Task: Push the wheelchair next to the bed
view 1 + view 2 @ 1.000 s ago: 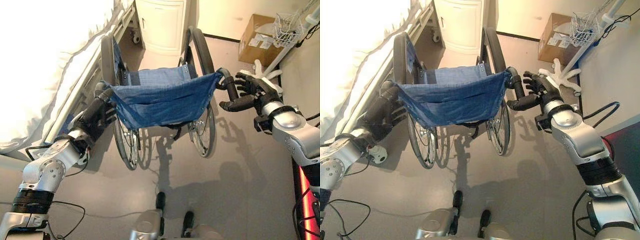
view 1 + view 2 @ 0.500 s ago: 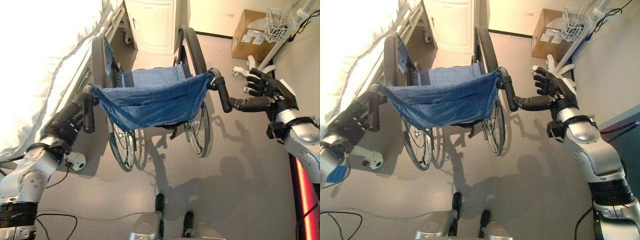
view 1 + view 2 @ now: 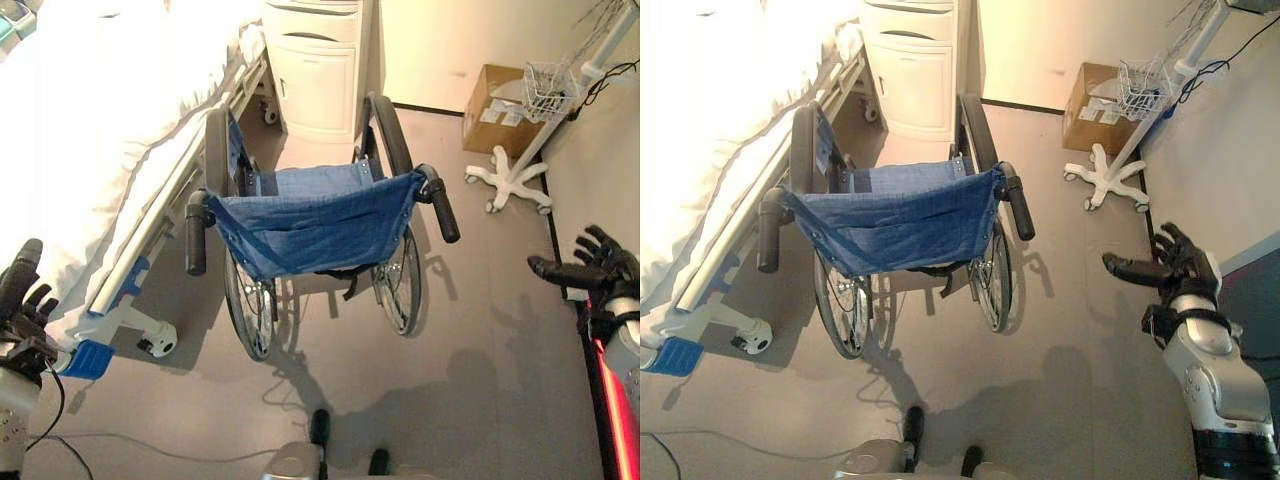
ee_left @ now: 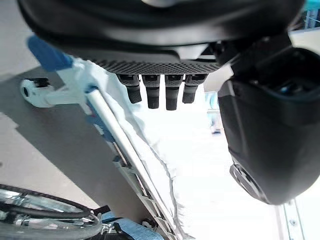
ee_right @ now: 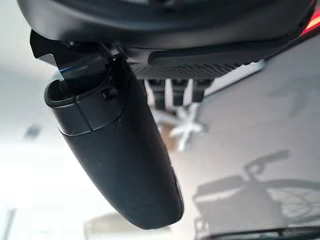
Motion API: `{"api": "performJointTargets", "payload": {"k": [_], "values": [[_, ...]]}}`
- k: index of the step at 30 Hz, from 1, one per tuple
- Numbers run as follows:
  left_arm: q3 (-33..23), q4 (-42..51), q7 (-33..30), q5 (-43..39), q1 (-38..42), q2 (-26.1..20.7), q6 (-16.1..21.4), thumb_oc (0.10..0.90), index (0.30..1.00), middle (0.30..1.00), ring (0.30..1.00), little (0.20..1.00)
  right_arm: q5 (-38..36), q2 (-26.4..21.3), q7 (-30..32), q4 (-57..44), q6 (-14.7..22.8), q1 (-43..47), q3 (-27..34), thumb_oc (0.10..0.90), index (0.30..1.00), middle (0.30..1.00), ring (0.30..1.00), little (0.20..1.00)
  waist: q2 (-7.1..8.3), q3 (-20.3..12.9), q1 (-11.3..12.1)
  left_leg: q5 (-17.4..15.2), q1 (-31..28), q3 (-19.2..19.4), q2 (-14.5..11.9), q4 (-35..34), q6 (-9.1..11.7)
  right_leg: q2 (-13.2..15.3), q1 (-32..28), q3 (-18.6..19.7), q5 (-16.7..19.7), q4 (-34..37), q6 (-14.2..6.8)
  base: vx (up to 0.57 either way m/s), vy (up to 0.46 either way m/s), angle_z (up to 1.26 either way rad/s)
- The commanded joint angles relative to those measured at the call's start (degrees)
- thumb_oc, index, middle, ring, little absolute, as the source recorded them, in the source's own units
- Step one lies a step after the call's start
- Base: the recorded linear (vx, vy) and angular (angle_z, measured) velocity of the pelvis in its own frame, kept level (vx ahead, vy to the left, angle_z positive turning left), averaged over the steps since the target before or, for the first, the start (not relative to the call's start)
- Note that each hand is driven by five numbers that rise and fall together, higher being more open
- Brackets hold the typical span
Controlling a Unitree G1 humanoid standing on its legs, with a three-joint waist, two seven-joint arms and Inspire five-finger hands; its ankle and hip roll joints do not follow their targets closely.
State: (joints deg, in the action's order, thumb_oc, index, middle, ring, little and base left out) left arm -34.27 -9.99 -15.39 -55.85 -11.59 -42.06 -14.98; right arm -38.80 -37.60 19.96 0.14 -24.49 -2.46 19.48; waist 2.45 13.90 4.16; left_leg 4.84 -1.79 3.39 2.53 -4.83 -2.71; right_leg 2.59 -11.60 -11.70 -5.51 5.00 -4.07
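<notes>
Left eye view: wheelchair (image 3: 310, 225) beside bed (image 3: 100, 150), unheld. Left hand (image 3: 20, 300) and right hand (image 3: 590, 270) spread, empty. Could roll, nothing gripping it.

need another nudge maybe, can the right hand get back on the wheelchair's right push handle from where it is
Probably yes: the right hand is open, and bare floor lies between it and the right push handle, though it hangs well off to the side.

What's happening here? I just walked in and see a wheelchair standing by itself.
The blue-seated wheelchair stands on the floor right beside the hospital bed, facing a white bedside cabinet. Neither robot hand is on it: the left hand hangs open near the bed's corner, and the right hand is open, well off to the wheelchair's right.
</notes>
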Motion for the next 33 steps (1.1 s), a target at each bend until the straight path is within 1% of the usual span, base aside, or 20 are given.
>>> {"api": "performJointTargets", "payload": {"k": [1, 2, 3, 4, 6, 8, 10, 11, 12, 14, 15, 17, 18, 20, 23, 24, 26, 27, 29, 33], "values": [[-4.6, 0.0, 0.3, 2.7, -1.1, -2.0, 8.4, 0.8, 0.9, 0.9, 0.9, 0.9, 0.1, -2.5, 4.6, 3.0, 7.2, -1.0, 4.6, 0.8, 0.9, 0.9, 0.9, 0.9, -1.1, -6.6, -0.6, -3.3, -2.7, 0.8, -4.1, -0.2, 5.6, 3.0, 5.5, -1.9, 7.3, -0.3, -3.0, 0.0, 0.0, 0.0], [-3.6, -1.3, 1.8, 2.1, -1.7, 1.3, 7.7, 0.8, 0.9, 0.9, 0.9, 0.9, -1.3, -0.1, 3.8, 7.0, 7.8, -3.1, 5.0, 0.8, 0.9, 0.9, 0.9, 0.9, -1.08, -6.5, -0.7, -3.3, -2.7, 0.7, -4.1, -0.2, 5.6, 3.0, 5.5, -2.0, 7.2, -0.3, -3.0, 0.0, 0.0, 0.0], [-2.5, -2.7, 3.2, 2.8, -2.1, 3.4, 6.5, 0.8, 0.9, 0.9, 0.9, 0.9, -2.1, 1.3, 2.8, 9.3, 7.0, -4.0, 4.9, 0.8, 0.9, 0.9, 0.9, 0.9, -1.11, -6.5, -0.7, -3.4, -2.7, 0.6, -4.0, -0.2, 5.7, 3.0, 5.5, -2.0, 7.2, -0.3, -3.0, 0.0, 0.0, 0.0], [-2.1, -3.2, 3.5, 3.1, -2.1, 3.7, 6.8, 0.8, 0.9, 0.9, 0.9, 0.9, -2.0, 1.6, 2.4, 10.2, 7.5, -4.2, 4.7, 0.8, 0.9, 0.9, 0.9, 0.9, -1.15, -6.5, -0.7, -3.4, -2.7, 0.6, -4.0, -0.2, 5.7, 3.0, 5.5, -2.0, 7.2, -0.3, -3.0, 0.0, 0.0, 0.0], [4.5, -12.6, 7.6, 2.3, -0.8, 7.9, 4.4, 0.8, 0.9, 0.9, 0.9, 0.9, -2.7, 4.3, 1.2, 22.9, 9.6, -4.7, 2.3, 0.8, 0.9, 0.9, 0.9, 0.9, -1.21, -6.2, -0.9, -3.5, -2.9, 0.6, -3.8, -0.2, 5.6, 3.1, 5.4, -2.2, 7.3, -0.3, -3.1, -0.03, 0.01, 0.0], [7.5, -17.4, 9.4, 2.9, 0.5, 9.0, 3.6, 0.8, 0.9, 0.9, 0.9, 0.9, -4.7, 5.2, 0.7, 29.3, 10.6, -3.9, 1.2, 0.8, 0.9, 0.9, 0.9, 0.9, -1.29, -6.1, -1.0, -3.6, -3.1, 0.7, -3.7, -0.2, 5.6, 3.0, 5.3, -2.4, 7.5, -0.3, -3.2, 0.0, 0.0, 0.0], [12.1, -24.4, 10.8, 3.4, 2.2, 11.5, 3.5, 0.8, 0.9, 0.9, 0.9, 0.9, -6.0, 6.8, -0.1, 37.1, 10.8, -2.7, -0.3, 0.8, 0.9, 0.9, 0.9, 0.9, -1.38, -6.1, -1.1, -3.8, -3.3, 0.6, -3.6, -0.2, 5.5, 3.0, 5.2, -2.4, 7.6, -0.3, -3.2, 0.0, 0.0, 0.0], [13.0, -26.0, 11.8, 4.1, 2.4, 12.2, 3.1, 0.8, 0.9, 0.9, 0.9, 0.9, -6.5, 7.2, -0.4, 38.7, 10.5, -2.5, -0.5, 0.8, 0.9, 0.9, 0.9, 0.9, -1.41, -6.1, -1.1, -3.9, -3.4, 0.6, -3.6, -0.2, 5.5, 3.0, 5.1, -2.4, 7.6, -0.3, -3.2, 0.0, 0.0, 0.0], [15.3, -29.7, 13.7, 5.3, 3.0, 13.9, 3.0, 0.8, 0.9, 0.9, 0.9, 0.9, -6.9, 8.1, -1.7, 42.4, 9.0, -2.1, -1.1, 0.8, 0.9, 0.9, 0.9, 0.9, -1.49, -6.1, -1.1, -4.0, -3.5, 0.6, -3.4, -0.2, 5.4, 2.9, 5.1, -2.2, 7.7, -0.3, -3.2, 0.0, 0.0, 0.0], [18.8, -34.1, 14.2, 5.5, 4.0, 17.0, 2.5, 0.8, 0.9, 0.9, 0.9, 0.9, -6.5, 10.2, -2.4, 46.6, 7.6, -1.6, -2.0, 0.8, 0.9, 0.9, 0.9, 0.9, -1.64, -6.3, -1.3, -4.1, -3.6, 0.6, -3.3, -0.2, 5.2, 2.8, 5.1, -1.9, 7.8, -0.4, -3.1, 0.0, 0.0, 0.0], [21.2, -37.4, 14.2, 7.5, 5.0, 19.2, 3.5, 0.8, 0.9, 0.9, 0.9, 0.9, -4.8, 11.8, -3.3, 50.2, 7.4, -1.3, -3.4, 0.8, 0.9, 0.9, 0.9, 0.9, -1.72, -6.4, -1.4, -4.2, -3.8, 0.8, -3.3, -0.2, 5.1, 2.8, 5.1, -1.8, 7.9, -0.4, -3.1, 0.0, 0.0, 0.0], [24.3, -40.2, 12.7, 9.4, 6.2, 22.1, 4.7, 0.8, 0.9, 0.9, 0.9, 0.9, -3.1, 14.6, -3.4, 53.3, 6.3, -0.8, -5.8, 0.8, 0.9, 0.9, 0.9, 0.9, -1.62, -6.7, -1.6, -4.2, -3.9, 0.9, -3.3, -0.2, 4.9, 2.6, 5.2, -1.5, 8.2, -0.4, -2.9, 0.0, 0.0, 0.0], [25.9, -42.3, 12.6, 10.7, 6.8, 23.4, 6.2, 0.8, 0.9, 0.9, 0.9, 0.9, -2.4, 16.6, -3.7, 56.3, 7.9, -0.5, -7.9, 0.8, 0.9, 0.9, 0.9, 0.9, -1.52, -7.0, -1.7, -4.1, -4.0, 1.0, -3.3, -0.2, 4.9, 2.6, 5.2, -1.3, 8.3, -0.5, -2.8, 0.0, 0.0, 0.0], [27.6, -43.9, 11.8, 13.2, 7.4, 24.7, 8.5, 0.8, 0.9, 0.9, 0.9, 0.9, -1.0, 19.0, -3.4, 58.7, 8.6, -0.3, -10.6, 0.8, 0.9, 0.9, 0.9, 0.9, -1.36, -7.4, -1.8, -4.0, -3.9, 1.1, -3.3, -0.2, 4.9, 2.5, 5.4, -1.0, 8.5, -0.6, -2.7, 0.0, 0.0, 0.0], [33.2, -48.7, 10.7, 23.8, 8.6, 27.5, 9.8, 0.8, 0.9, 0.9, 0.9, 0.9, 9.6, 22.0, -6.2, 62.2, 10.9, 0.0, -16.0, 0.8, 0.9, 0.9, 0.9, 0.9, -1.11, -8.3, -2.1, -3.9, -3.6, 1.3, -3.3, -0.2, 4.7, 2.3, 5.8, -0.7, 8.8, -0.7, -2.5, 0.0, -0.002, -0.01], [35.1, -50.2, 10.4, 25.2, 8.9, 27.8, 10.9, 0.8, 0.9, 0.9, 0.9, 0.9, 10.4, 22.5, -5.7, 63.0, 12.0, 0.2, -18.2, 0.8, 0.9, 0.9, 0.9, 0.9, -1.13, -8.4, -2.2, -3.8, -3.6, 1.3, -3.3, -0.2, 4.7, 2.3, 5.9, -0.6, 8.9, -0.7, -2.4, 0.0, 0.0, 0.0], [37.8, -53.9, 9.0, 27.4, 9.7, 28.9, 10.7, 0.8, 0.9, 0.9, 0.9, 0.9, 13.7, 24.0, -7.3, 65.0, 13.2, 0.4, -21.4, 0.8, 0.9, 0.9, 0.9, 0.9, -1.28, -8.8, -2.7, -4.0, -3.5, 1.6, -3.2, -0.2, 4.4, 2.1, 6.1, -0.2, 8.8, -0.9, -2.4, 0.0, 0.012, -0.02], [38.2, -54.6, 8.8, 27.5, 9.9, 29.1, 10.6, 0.8, 0.9, 0.9, 0.9, 0.9, 14.0, 24.2, -7.7, 65.3, 13.2, 0.4, -21.9, 0.8, 0.9, 0.9, 0.9, 0.9, -1.3, -8.9, -2.8, -4.0, -3.5, 1.7, -3.2, -0.2, 4.4, 2.1, 6.1, -0.2, 8.8, -0.9, -2.3, 0.0, 0.0, 0.0], [39.8, -58.9, 7.9, 29.4, 10.8, 29.9, 8.5, 0.8, 0.9, 0.9, 0.9, 0.9, 13.1, 25.4, -12.6, 67.9, 10.8, 0.5, -24.1, 0.8, 0.9, 0.9, 0.9, 0.9, -1.38, -9.3, -3.3, -4.2, -3.6, 1.8, -3.0, -0.2, 4.1, 2.0, 6.1, 0.3, 8.6, -1.0, -2.2, 0.0, 0.0, 0.0], [40.2, -61.5, 8.9, 29.2, 10.9, 30.7, 7.5, 0.8, 0.9, 0.9, 0.9, 0.9, 10.7, 26.3, -19.8, 70.9, 7.2, 0.1, -24.4, 0.8, 0.9, 0.9, 0.9, 0.9, -1.43, -9.9, -3.6, -4.6, -3.7, 1.7, -2.8, -0.2, 3.8, 1.9, 6.1, 0.6, 8.4, -1.1, -2.2, 0.0, 0.0, 0.0]]}}
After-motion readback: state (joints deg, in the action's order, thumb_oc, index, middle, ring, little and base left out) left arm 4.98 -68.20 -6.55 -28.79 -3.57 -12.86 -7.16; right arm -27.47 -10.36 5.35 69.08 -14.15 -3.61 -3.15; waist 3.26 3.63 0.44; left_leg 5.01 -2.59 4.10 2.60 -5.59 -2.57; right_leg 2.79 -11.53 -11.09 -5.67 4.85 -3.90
